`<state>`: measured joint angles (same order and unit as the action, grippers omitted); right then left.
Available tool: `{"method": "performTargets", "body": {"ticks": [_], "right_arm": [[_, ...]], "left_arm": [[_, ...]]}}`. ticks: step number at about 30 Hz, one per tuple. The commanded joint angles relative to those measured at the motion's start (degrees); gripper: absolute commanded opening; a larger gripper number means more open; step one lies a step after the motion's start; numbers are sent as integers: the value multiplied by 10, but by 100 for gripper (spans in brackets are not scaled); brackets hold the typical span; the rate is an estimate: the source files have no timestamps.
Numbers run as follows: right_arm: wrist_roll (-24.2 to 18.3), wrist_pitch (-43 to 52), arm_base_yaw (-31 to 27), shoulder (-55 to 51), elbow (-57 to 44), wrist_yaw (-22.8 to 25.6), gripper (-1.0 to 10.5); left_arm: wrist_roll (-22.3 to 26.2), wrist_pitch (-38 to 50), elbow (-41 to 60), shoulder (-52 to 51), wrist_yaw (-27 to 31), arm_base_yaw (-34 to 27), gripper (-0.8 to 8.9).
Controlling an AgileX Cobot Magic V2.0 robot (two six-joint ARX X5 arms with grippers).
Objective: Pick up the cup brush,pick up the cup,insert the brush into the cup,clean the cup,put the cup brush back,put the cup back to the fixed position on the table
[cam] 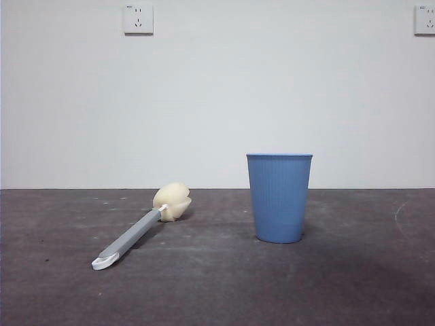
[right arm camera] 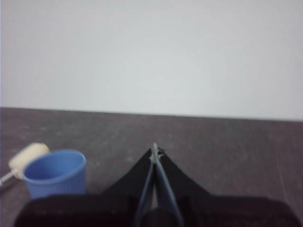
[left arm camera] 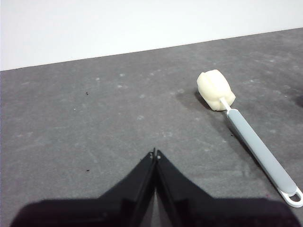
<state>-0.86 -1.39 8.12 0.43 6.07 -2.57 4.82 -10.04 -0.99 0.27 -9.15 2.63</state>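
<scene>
The cup brush [cam: 139, 229] lies flat on the table [cam: 217, 292], its cream sponge head toward the wall and its white looped end toward the front. The blue ribbed cup [cam: 279, 197] stands upright to its right, a hand's width away. In the left wrist view my left gripper [left arm camera: 155, 153] is shut and empty, above bare table, well apart from the cup brush [left arm camera: 251, 137]. My right gripper [right arm camera: 155, 150] is shut and empty too, with the cup [right arm camera: 55, 173] off to one side and the cup brush's sponge head [right arm camera: 27, 159] behind it. Neither arm shows in the front view.
A white wall rises behind the table's far edge [cam: 217, 189], with two sockets [cam: 138, 19] high up. The table surface is scuffed and mottled.
</scene>
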Motion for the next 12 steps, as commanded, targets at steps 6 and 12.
{"method": "performTargets", "body": {"ticks": [6, 12], "right_arm": [[24, -6, -20, -3, -58, -5, 1], [23, -80, -22, -3, -58, -5, 1]], "left_arm": [[-5, 2, 8, -2, 1, -1, -4], [-5, 2, 8, -2, 1, -1, -4]]}}
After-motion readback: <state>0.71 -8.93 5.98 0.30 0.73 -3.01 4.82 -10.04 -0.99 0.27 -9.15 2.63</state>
